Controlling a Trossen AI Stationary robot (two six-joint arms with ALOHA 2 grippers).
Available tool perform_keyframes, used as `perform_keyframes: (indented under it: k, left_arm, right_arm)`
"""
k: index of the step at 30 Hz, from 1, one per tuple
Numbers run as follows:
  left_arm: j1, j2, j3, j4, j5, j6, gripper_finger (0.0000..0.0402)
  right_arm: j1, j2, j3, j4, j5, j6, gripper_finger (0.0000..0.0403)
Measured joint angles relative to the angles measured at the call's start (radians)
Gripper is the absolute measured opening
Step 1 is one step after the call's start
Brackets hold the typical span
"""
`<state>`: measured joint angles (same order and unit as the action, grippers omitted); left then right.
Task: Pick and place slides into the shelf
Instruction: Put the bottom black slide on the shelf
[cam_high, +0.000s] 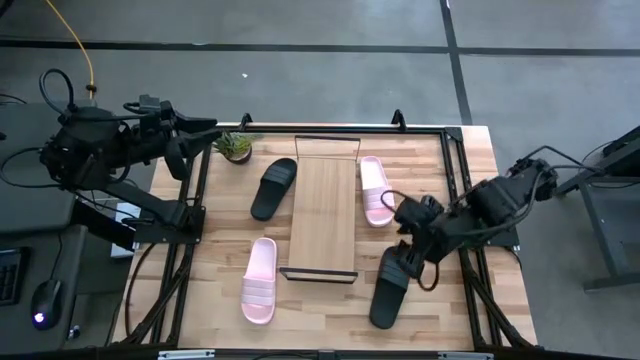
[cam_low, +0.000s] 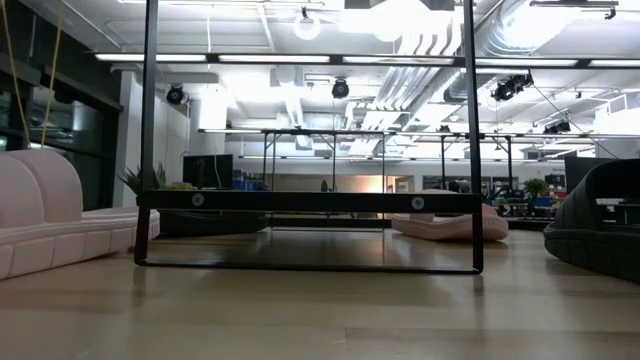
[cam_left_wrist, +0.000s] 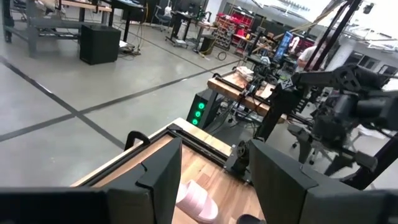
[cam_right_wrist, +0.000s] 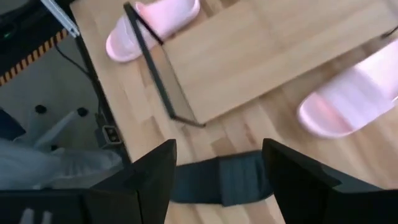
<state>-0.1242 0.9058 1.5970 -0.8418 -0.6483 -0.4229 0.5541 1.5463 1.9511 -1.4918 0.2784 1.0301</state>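
My right gripper (cam_high: 408, 252) hovers over the matte black slide sandal (cam_high: 388, 288) at the table's near right, fingers spread wide and empty on either side of its wide strap (cam_right_wrist: 239, 177). That slide lies lengthwise, running near to far with a slight tilt, just right of the long light-wood shelf board on its thin black wire frame (cam_high: 322, 205). The shelf's long axis also runs near to far down the middle of the butcher-block tabletop (cam_high: 220, 280). A pale pink slide (cam_high: 375, 190) lies along the shelf's right side, a second black slide (cam_high: 273, 187) slants at its far left, and another pink slide (cam_high: 260, 280) lies at the near left. A small potted plant (cam_high: 236, 146) stands in the far-left corner. My left gripper (cam_high: 190, 140) waits off the table's far-left edge, fingers apart, holding nothing. Grey concrete floor (cam_high: 300, 25) surrounds the table.
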Motion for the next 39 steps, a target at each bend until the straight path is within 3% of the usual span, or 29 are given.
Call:
perform_keyframes:
  k: [5, 14, 30, 39]
  left_arm:
    - [0.000, 0.000, 0.000, 0.000, 0.011, 0.000, 0.0172]
    - [0.000, 0.006, 0.000, 0.000, 0.039, -0.006, 0.0172]
    - [0.000, 0.063, 0.000, 0.002, 0.030, -0.087, 0.0172]
    - [0.000, 0.078, 0.000, 0.002, 0.027, -0.083, 0.0172]
  right_arm:
    - [0.022, 0.022, 0.000, 0.000, -0.005, 0.097, 0.0229]
    - [-0.012, -0.032, -0.003, -0.084, -0.003, 0.036, 0.0229]
    - [-0.328, -0.384, -0.003, -0.080, -0.008, -0.308, 0.0229]
    - [-0.522, -0.412, -0.035, -0.078, -0.176, -0.472, 0.0229]
